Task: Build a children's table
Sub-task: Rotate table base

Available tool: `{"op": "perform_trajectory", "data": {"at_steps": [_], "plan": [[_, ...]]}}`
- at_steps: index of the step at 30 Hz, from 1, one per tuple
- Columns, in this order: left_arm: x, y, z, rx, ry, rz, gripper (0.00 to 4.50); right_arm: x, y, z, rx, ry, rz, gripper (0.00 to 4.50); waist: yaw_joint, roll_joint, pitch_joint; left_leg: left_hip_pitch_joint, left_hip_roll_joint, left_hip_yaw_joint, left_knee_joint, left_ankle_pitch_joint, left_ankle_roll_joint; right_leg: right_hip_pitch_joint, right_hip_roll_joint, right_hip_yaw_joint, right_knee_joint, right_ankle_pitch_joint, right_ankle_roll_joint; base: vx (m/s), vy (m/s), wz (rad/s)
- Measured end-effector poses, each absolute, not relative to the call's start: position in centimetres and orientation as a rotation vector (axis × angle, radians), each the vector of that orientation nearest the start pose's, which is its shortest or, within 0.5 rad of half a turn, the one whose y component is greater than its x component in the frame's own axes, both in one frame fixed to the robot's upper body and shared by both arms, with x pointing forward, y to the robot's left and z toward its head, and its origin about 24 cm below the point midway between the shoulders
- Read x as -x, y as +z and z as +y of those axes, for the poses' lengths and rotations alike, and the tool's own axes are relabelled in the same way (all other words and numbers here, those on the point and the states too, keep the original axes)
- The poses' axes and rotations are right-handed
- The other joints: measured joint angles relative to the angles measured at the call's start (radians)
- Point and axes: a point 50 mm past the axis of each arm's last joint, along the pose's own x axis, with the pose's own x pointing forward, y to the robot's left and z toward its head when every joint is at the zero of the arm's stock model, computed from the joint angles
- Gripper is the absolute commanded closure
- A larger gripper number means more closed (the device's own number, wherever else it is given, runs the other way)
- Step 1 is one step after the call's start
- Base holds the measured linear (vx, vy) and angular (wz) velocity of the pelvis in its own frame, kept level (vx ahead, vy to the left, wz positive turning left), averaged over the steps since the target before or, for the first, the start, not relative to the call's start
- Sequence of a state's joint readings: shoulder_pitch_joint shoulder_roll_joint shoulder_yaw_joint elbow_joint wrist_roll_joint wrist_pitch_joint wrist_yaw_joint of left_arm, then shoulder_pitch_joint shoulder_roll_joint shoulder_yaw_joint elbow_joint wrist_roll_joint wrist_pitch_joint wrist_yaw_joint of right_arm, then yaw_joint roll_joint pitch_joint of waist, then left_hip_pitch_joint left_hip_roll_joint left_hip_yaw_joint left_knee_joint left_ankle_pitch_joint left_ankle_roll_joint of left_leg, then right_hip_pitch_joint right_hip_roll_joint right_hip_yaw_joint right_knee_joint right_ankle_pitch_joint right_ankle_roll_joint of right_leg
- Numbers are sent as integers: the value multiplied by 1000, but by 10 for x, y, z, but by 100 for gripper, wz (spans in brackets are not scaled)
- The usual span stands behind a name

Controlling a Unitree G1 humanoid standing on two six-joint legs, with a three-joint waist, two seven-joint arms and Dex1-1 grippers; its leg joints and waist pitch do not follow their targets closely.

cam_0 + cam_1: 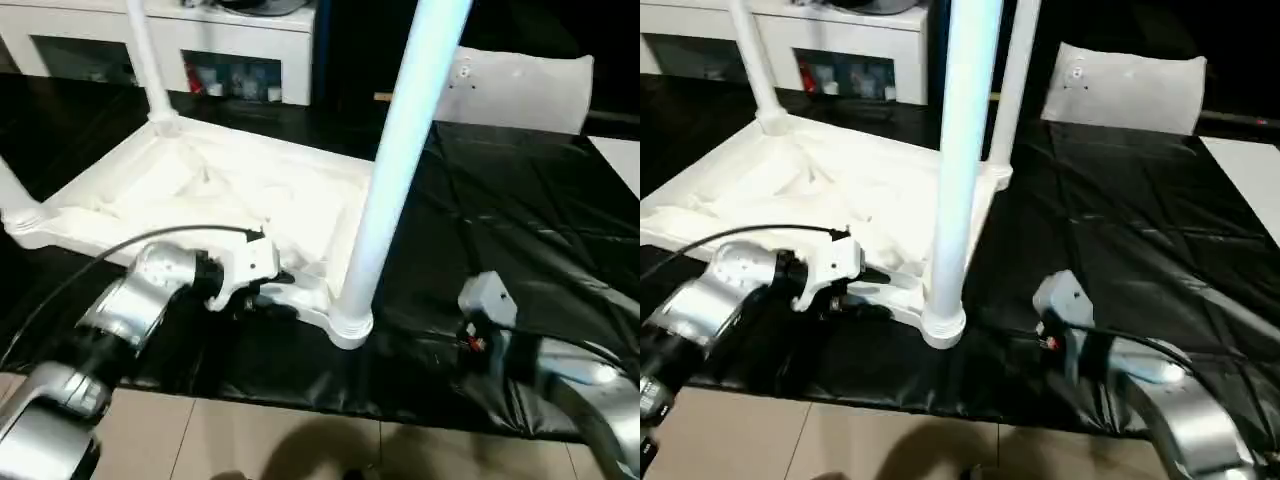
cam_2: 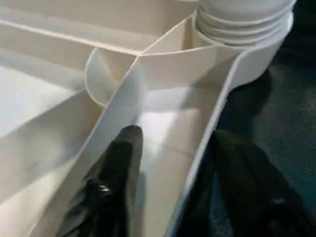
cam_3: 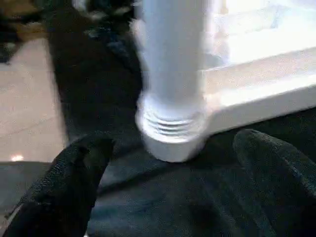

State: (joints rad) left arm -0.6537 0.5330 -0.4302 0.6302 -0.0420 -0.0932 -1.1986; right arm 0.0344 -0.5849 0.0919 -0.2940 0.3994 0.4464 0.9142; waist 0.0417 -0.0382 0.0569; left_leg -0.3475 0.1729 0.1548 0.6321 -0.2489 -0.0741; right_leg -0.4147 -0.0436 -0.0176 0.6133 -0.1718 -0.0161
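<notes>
Your nearest obstacle is the upright leg [image 1: 400, 170] in the near corner socket [image 1: 348, 325] of the upturned tabletop [image 1: 215, 200]. Your left claw [image 2: 173, 168] straddles the tabletop's near rim [image 2: 207, 148] just beside that socket, one finger in the ribbed channel. Right of the leg, the black sheet [image 1: 520, 230] lies bare, with room around your right claw [image 3: 173, 182], whose fingers stand wide apart just short of the socket.

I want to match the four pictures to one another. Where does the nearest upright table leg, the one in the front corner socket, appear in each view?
Left eye view: nearest leg, right of centre.
Right eye view: centre-left.
Left wrist view: its threaded base at a corner.
Right wrist view: upper centre, beyond the open right gripper.
Shared landmark: the ringed corner socket.
</notes>
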Motion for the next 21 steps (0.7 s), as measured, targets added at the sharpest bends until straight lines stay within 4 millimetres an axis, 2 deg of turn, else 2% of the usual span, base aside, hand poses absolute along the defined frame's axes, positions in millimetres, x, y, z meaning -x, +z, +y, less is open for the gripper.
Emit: {"op": "perform_trajectory", "data": {"at_steps": [9, 10, 14, 15, 16, 21], "plan": [[-327, 65, 155, -646, -1436, 423, 296, -210, 71, -170, 62, 1121, 370, 0, 15, 0, 0, 0, 0, 1, 0, 0, 0, 0, -1, 0, 0, 0, 0, 0, 0, 0], [-328, 65, 153, -657, -1446, 425, 317, -209, 71, -170, 58, 1125, 376, 0, 17, 0, 0, 0, 0, 1, 0, 0, 0, 0, -1, 0, 0, 0, 0, 0, 0, 0], [-330, 65, 155, -685, -1469, 476, 335, -208, 72, -168, 52, 1143, 381, 0, 18, 0, 0, 0, 0, 1, 0, 0, 0, 0, -1, 0, 0, 0, 0, 0, 0, 0], [-331, 65, 155, -689, -1477, 488, 359, -207, 73, -168, 53, 1147, 378, 0, 17, 0, 0, 0, 0, 1, 0, 0, 0, 0, -1, 0, 0, 0, 0, 0, 0, 0], [-332, 67, 154, -693, -1487, 502, 359, -207, 74, -168, 50, 1151, 377, 0, 16, -1, 0, 0, 0, 1, 0, 0, 0, 0, -1, 0, 0, 0, 0, 0, 0, 0], [-331, 69, 151, -619, -1549, 606, 390, -207, 74, -168, 50, 1152, 377, 0, 14, -1, 0, -1, 0, 2, -2, 0, 0, -1, -1, 0, -1, 0, 0, 0, 0, 0]]}}
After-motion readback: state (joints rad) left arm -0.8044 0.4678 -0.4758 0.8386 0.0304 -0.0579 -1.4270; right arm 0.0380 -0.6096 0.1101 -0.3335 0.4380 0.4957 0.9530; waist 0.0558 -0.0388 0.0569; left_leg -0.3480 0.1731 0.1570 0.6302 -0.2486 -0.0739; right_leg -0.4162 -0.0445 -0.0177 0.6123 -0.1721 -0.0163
